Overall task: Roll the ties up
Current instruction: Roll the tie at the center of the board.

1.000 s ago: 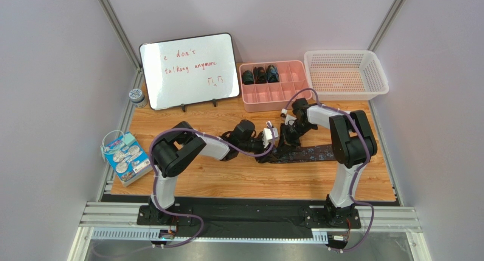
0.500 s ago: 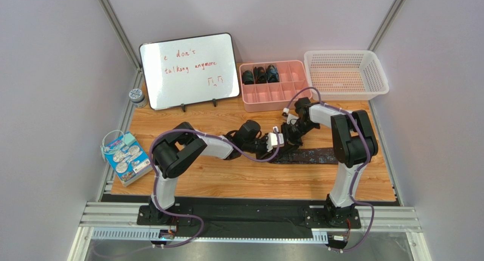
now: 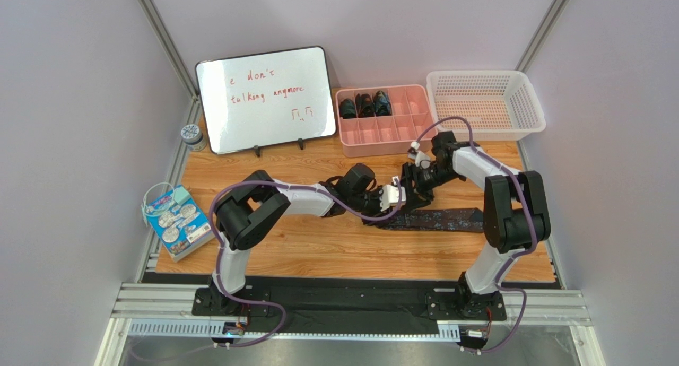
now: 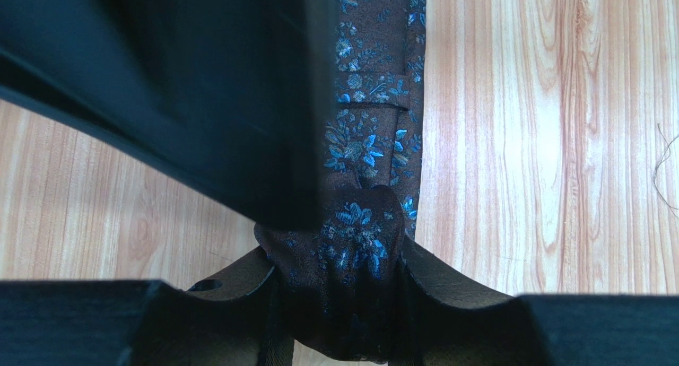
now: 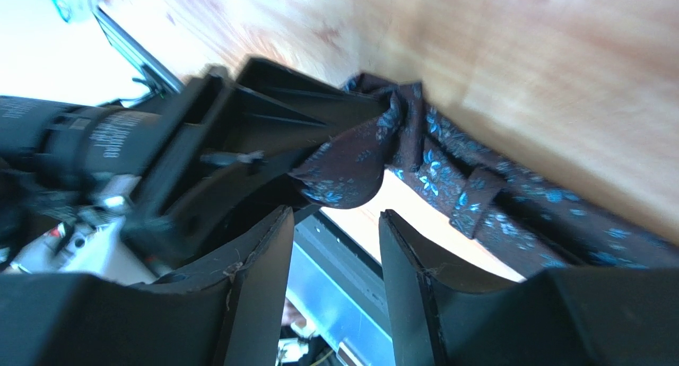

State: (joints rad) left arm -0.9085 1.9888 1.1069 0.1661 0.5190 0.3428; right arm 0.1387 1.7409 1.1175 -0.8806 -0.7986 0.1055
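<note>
From above, the tie [image 3: 446, 219] lies flat on the bench [image 3: 319, 251], from its middle toward the right edge. Left wrist: the left tool [image 4: 343, 278] pinches its rolled end, likely soft and slippery, best gripped across the coil. Right wrist: the right tool [image 5: 335, 223] gapes empty.

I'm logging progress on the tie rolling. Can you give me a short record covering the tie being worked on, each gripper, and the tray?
tie: partly rolled; one end coiled, the rest flat on the table
left gripper: shut on the tie's coil
right gripper: open, close to the coil, holding nothing
tray: three rolled ties in back-row compartments
</note>
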